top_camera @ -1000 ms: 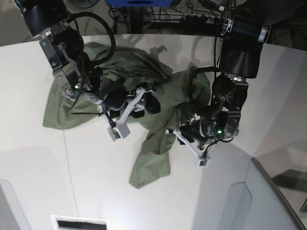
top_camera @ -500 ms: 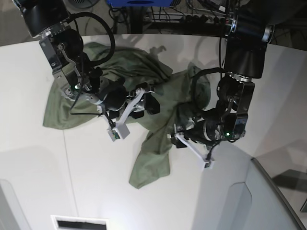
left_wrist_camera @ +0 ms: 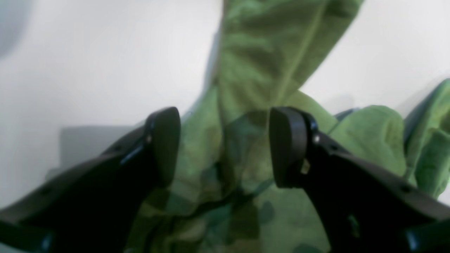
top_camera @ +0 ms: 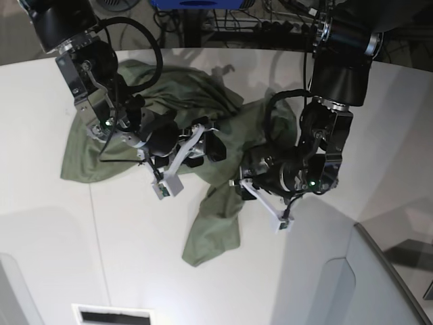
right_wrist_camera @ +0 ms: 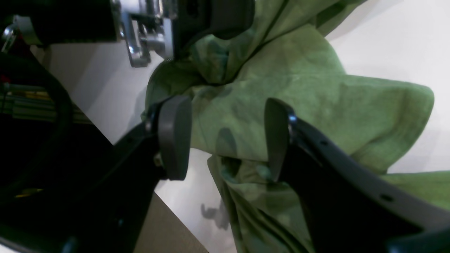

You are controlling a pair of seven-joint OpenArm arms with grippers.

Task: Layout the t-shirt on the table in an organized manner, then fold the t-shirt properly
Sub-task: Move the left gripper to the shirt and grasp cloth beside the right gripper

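Note:
The olive-green t-shirt (top_camera: 213, 227) lies crumpled across the middle of the white table (top_camera: 135, 257), with one long flap trailing toward the front. My left gripper (top_camera: 260, 203) hovers at the shirt's right side. In the left wrist view my left gripper (left_wrist_camera: 225, 147) is open, and bunched t-shirt (left_wrist_camera: 267, 52) lies under the gap between its jaws on the table (left_wrist_camera: 88, 52). My right gripper (top_camera: 199, 152) sits over the shirt's centre. My right gripper (right_wrist_camera: 225, 137) is also open, its jaws apart above a rumpled fold of t-shirt (right_wrist_camera: 299, 88).
A grey angled panel (top_camera: 379, 284) rises at the table's front right corner. A dark slot (top_camera: 111, 315) is set into the front edge. Cables and a blue object (top_camera: 196, 3) lie beyond the far edge. The table's edge and the brown floor (right_wrist_camera: 168, 228) show under my right gripper.
My left gripper's jaws have spread apart. That arm dipped toward the front right, then came back left over the shirt. The right arm has not moved.

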